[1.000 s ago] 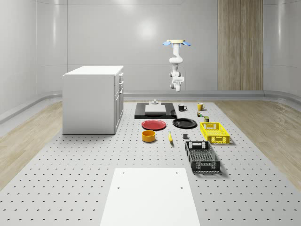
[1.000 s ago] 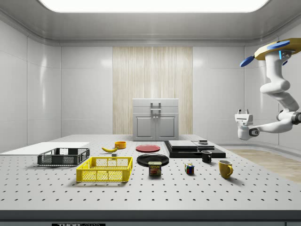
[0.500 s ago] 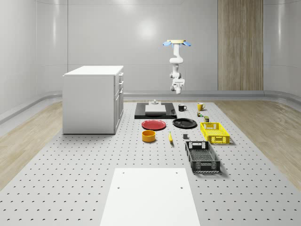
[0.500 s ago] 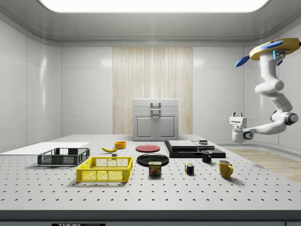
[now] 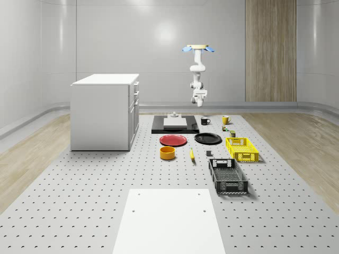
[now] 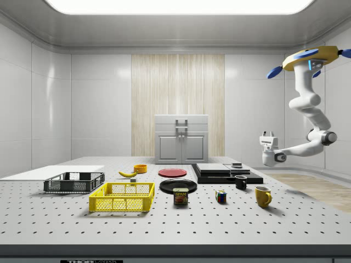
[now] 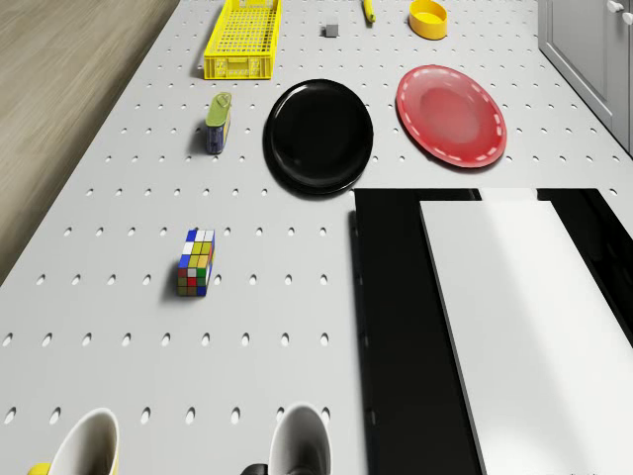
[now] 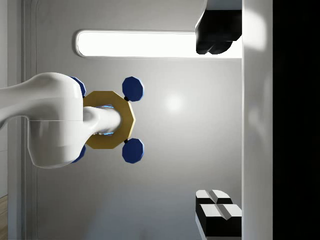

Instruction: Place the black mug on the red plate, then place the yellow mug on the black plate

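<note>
Room: grey-panelled walls, perforated bench [image 5: 79, 211] carrying everything.
Drone: drone [image 6: 307, 57] hovers high beyond the bench's far edge; sits further toward the side view's left than 1.0 s ago.
Gripper: gripper [image 6: 267, 135] points up, above and behind the mugs, holding nothing; fingers [image 8: 216, 211] look parted with a wide gap. It has also shifted toward the side view's left and sits at about the same height.
Black mug: black mug [image 6: 241, 182] on bench near far edge, beside the black slab [image 5: 175, 125].
Yellow mug: yellow mug [image 6: 262, 196] just beside it, unmoved.
Plates: red plate [image 7: 451, 114] and black plate [image 7: 318, 136] side by side, mid-bench.
View differences: drone view looks down into both mug mouths; wrist view looks up at rotors.
Writing: can [image 6: 180, 196] label reads "SPAM".
</note>
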Robot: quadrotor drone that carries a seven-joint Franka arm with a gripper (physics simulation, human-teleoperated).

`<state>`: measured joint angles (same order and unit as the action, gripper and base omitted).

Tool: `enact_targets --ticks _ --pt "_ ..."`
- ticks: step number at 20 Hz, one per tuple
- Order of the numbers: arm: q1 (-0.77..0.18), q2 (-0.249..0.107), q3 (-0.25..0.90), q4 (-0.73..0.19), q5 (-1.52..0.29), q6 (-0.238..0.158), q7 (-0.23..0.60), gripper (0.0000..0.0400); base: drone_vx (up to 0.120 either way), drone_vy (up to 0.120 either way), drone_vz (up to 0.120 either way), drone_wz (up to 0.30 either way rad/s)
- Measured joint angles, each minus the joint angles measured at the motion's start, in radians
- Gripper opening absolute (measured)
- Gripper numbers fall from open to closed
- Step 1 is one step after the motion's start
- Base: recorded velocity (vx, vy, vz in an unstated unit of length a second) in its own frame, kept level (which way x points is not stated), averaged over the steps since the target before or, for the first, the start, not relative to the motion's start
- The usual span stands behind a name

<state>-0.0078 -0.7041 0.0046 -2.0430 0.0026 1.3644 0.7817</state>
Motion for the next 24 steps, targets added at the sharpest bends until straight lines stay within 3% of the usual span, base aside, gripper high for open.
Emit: enact_targets --ticks 17,24 --pt "-0.003 -0.008 0.005 -0.008 -0.006 0.012 0.0 0.04 0.12 0.0 0.0 0.0" --pt "-0.006 -0.012 0.017 -0.011 -0.022 0.018 0.002 0.04 0.12 -0.091 0.0 0.0"
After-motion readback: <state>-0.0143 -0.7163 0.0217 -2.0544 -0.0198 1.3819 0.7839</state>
